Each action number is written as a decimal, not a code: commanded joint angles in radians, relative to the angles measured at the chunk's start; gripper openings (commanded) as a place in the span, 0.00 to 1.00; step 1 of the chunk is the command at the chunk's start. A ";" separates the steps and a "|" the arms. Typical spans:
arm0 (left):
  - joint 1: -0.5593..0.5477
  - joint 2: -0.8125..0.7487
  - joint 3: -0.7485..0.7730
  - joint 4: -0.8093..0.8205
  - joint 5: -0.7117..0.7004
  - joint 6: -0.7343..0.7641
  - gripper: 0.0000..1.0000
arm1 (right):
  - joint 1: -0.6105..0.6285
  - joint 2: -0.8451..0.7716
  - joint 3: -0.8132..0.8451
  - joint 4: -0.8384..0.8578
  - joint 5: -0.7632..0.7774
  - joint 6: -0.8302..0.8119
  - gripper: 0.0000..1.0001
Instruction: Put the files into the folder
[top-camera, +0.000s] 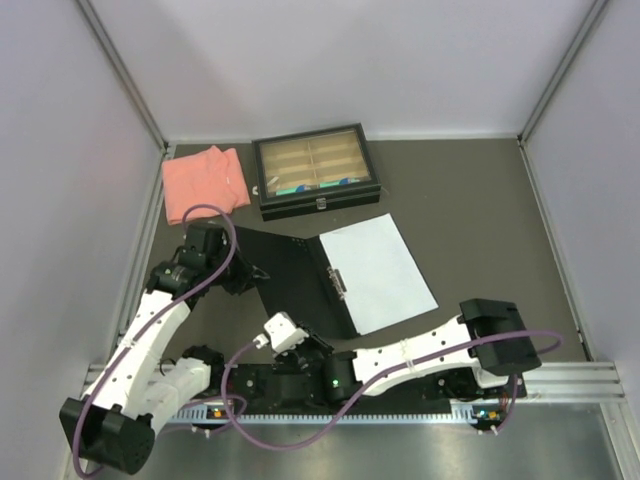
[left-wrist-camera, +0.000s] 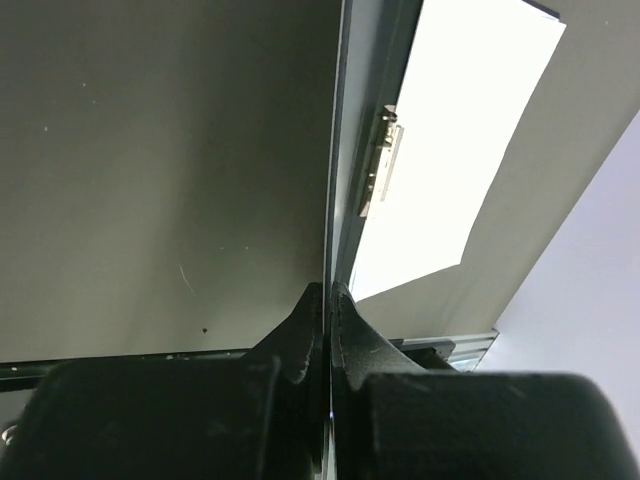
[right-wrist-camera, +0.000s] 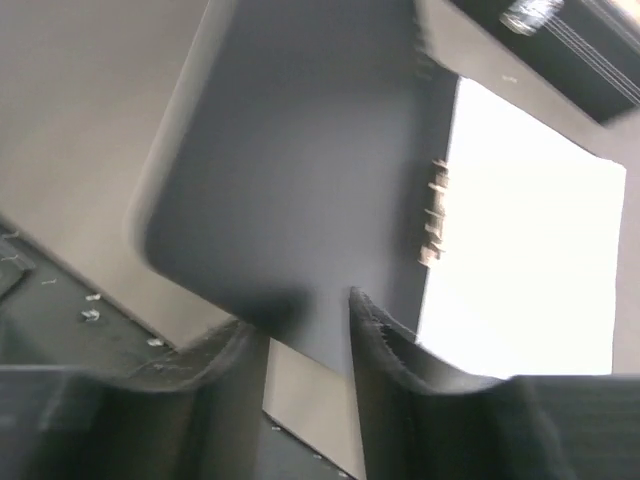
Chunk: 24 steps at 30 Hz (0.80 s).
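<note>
Top external | left end effector (left-wrist-camera: 328, 292) clenched on folder (top-camera: 290, 275), arm outstretched | right end effector (right-wrist-camera: 305, 312) parted

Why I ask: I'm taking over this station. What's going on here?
The left end effector is pinched shut on the black left cover of the folder. The right end effector is open, jaws apart at that cover's near edge. The files lie on the open folder's right half, beside the clip.

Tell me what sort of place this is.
Probably a robotics lab test cell: white panels in aluminium posts enclose the table, both arms mount on a rail, and the folder, tray and cloth look staged.
</note>
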<state>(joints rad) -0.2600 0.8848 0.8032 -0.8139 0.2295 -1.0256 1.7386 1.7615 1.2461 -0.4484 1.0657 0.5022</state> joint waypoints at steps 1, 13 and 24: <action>0.001 -0.018 0.050 -0.065 -0.042 0.028 0.00 | 0.018 -0.040 0.039 -0.234 0.192 0.331 0.11; 0.001 -0.078 0.194 0.039 -0.102 0.284 0.98 | -0.166 -0.459 -0.506 0.281 -0.417 0.414 0.00; 0.001 -0.067 0.159 0.102 -0.064 0.306 0.98 | -0.367 -0.793 -0.744 0.283 -0.682 0.576 0.00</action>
<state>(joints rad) -0.2630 0.8040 0.9958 -0.7811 0.1310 -0.7437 1.4151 1.0359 0.5888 -0.0971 0.6247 0.9337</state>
